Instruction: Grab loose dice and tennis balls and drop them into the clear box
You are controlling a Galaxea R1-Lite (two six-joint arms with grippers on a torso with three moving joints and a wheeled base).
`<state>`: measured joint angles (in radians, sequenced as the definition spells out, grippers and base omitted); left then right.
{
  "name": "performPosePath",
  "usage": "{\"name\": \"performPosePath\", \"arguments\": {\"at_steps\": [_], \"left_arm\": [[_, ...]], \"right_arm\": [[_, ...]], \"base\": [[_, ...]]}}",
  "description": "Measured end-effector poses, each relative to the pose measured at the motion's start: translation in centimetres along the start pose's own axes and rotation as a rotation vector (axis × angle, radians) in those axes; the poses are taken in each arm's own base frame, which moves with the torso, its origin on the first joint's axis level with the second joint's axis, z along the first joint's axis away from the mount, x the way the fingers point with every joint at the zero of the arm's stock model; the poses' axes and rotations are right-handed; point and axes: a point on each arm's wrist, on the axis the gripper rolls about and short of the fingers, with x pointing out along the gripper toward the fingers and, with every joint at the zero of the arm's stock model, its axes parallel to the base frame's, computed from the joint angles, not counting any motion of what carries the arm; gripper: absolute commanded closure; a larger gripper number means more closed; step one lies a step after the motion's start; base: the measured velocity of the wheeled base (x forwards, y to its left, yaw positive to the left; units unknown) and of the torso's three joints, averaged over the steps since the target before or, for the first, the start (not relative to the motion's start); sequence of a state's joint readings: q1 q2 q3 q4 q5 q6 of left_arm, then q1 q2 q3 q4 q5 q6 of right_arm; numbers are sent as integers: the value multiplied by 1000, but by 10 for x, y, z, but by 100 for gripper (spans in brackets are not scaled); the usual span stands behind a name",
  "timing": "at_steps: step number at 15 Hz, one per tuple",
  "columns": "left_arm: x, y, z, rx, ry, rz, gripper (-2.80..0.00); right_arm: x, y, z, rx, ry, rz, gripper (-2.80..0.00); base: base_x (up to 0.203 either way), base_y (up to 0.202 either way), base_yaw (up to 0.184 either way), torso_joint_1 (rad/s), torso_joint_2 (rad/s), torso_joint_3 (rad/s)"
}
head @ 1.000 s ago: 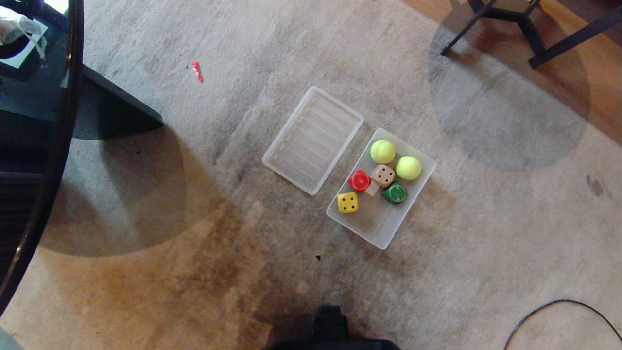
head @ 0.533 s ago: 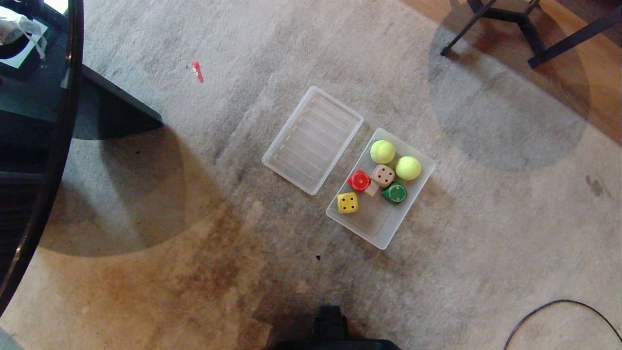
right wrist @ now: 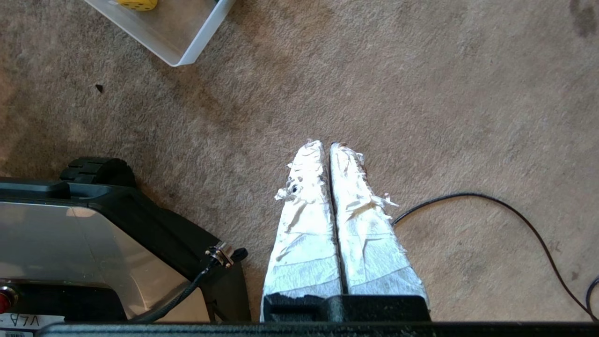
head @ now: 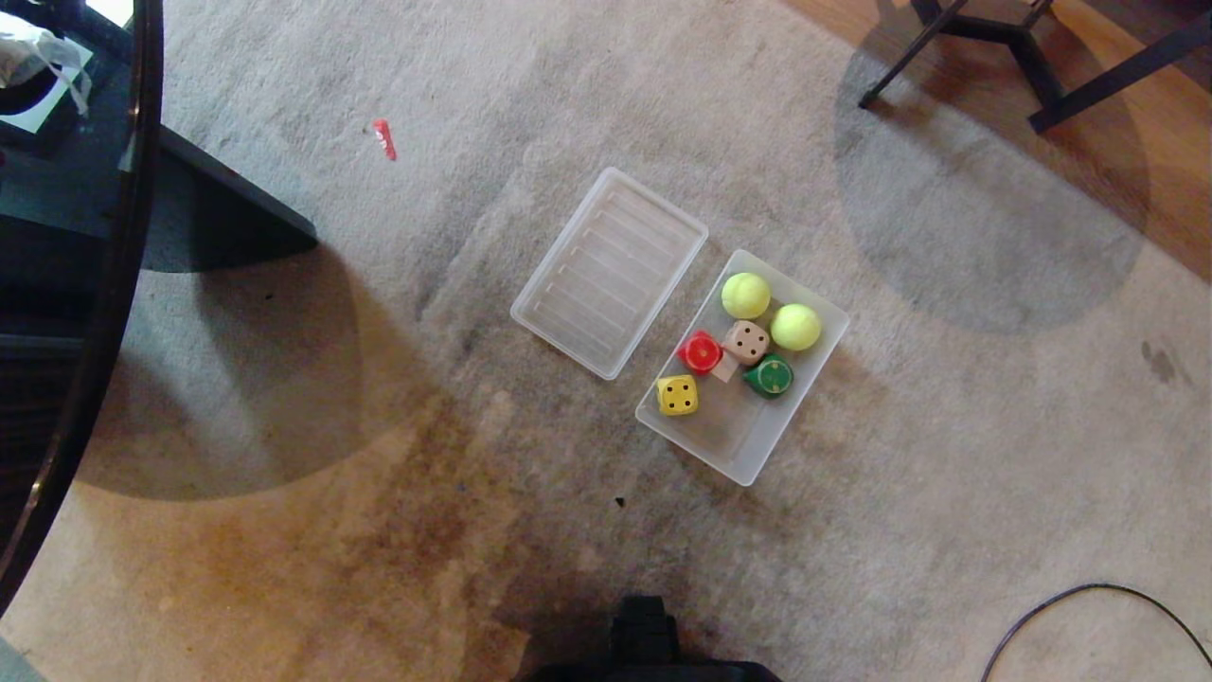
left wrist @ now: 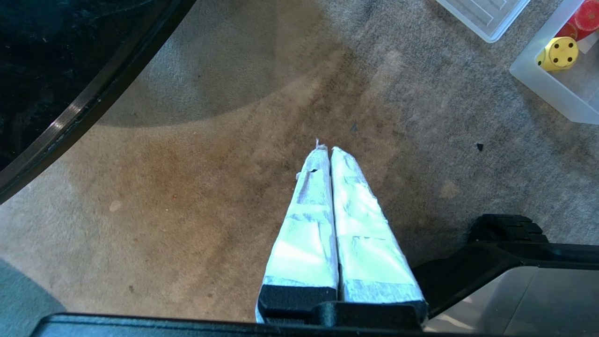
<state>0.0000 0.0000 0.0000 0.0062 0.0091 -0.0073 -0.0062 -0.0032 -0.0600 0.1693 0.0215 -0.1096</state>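
By the robot's black base [head: 649,644], both arms hang high over the carpet [head: 284,568]. On the left side, the left gripper [left wrist: 326,150] has its two white-wrapped fingers pressed together, and nothing is in it. On the right side, the right gripper [right wrist: 326,146] is squeezed tight too, and it holds nothing. A black cable [right wrist: 514,215] lies on the carpet just beside the right gripper.

A bit farther out sits the clear box [head: 753,464] on the carpet. All the toys are inside it. The yellow die [head: 678,395] is nearest, by the left wall of the box. Behind it come the red die [head: 701,352], the beige die [head: 747,342] and the green die [head: 770,376], bunched close together. The two tennis balls [head: 746,296] lie at the far end of the box, side by side.

Just to the left of the box, the flat clear lid [head: 609,272] rests on the carpet. Farther away lies a small red scrap [head: 383,139]. Dark chair legs [head: 1004,38] stand at the far right.
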Motion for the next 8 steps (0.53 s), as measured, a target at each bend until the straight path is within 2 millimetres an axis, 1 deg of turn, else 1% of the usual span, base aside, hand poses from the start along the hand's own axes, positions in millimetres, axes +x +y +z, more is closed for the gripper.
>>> {"name": "performPosePath", "arguments": {"at_steps": [8], "left_arm": [[0,0,0,0,0,0,0]], "right_arm": [[0,0,0,0,1,0,0]], "base": [[0,0,0,0,0,0]]}}
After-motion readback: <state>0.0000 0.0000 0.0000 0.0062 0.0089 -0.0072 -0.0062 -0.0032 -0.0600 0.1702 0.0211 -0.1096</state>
